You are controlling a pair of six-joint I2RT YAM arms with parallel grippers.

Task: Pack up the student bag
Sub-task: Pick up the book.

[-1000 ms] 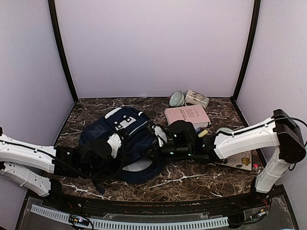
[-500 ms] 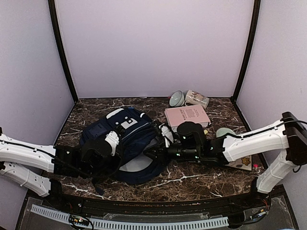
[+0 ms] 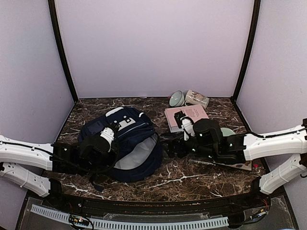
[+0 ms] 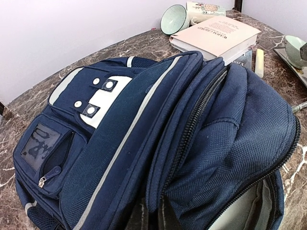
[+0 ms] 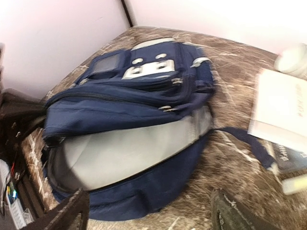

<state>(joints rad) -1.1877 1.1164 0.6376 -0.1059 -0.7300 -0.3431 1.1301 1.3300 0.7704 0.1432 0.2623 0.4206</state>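
The student bag (image 3: 125,143), a large navy backpack with white trim, lies on the left half of the table with its main compartment gaping and the grey lining (image 3: 136,153) showing. My left gripper (image 3: 112,138) is shut on a fold of the bag's upper flap beside the zip (image 4: 157,216). My right gripper (image 3: 169,146) stands open just right of the bag, clear of it. In the right wrist view the bag (image 5: 129,110) lies ahead of that gripper (image 5: 151,218), whose fingers (image 5: 72,215) stand wide apart with nothing between them.
A pink book (image 3: 188,115) lies behind the right arm, with a pale green bowl (image 3: 176,98) and a tipped mug (image 3: 197,98) at the back wall. A yellow marker (image 4: 259,62) lies by the book. A flat tray (image 3: 242,163) sits under the right forearm.
My right gripper opened, let go of the bag and drew back to the right. My left gripper closed on the upper flap. The bag's mouth now gapes wider.
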